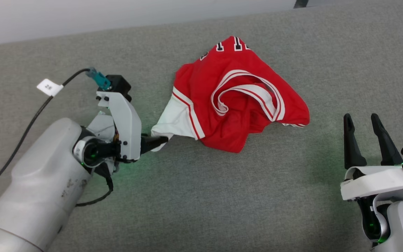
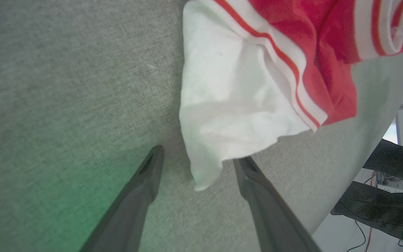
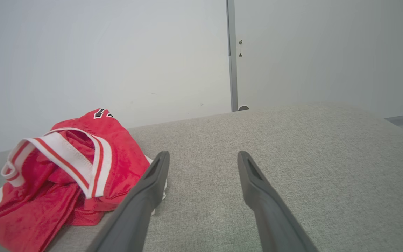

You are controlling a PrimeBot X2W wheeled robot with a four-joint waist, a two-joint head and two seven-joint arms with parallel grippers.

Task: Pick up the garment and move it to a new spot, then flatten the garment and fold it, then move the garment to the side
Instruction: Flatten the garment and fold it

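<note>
- The garment (image 1: 236, 105) reads to me as thin red cloth with a slight sheen. Its white side panel looks matt, and the striped trim is ribbed knit.
- The bench (image 1: 222, 196) on my screen is covered in grey woven cloth, matt and coarse-grained.
- On the left end effector (image 2: 199, 155) and the right end effector (image 1: 361, 119), I see fingers of dark matt plastic.
- The left forearm (image 1: 40, 182) has a pale, smooth shell with dark scuffs.
</note>
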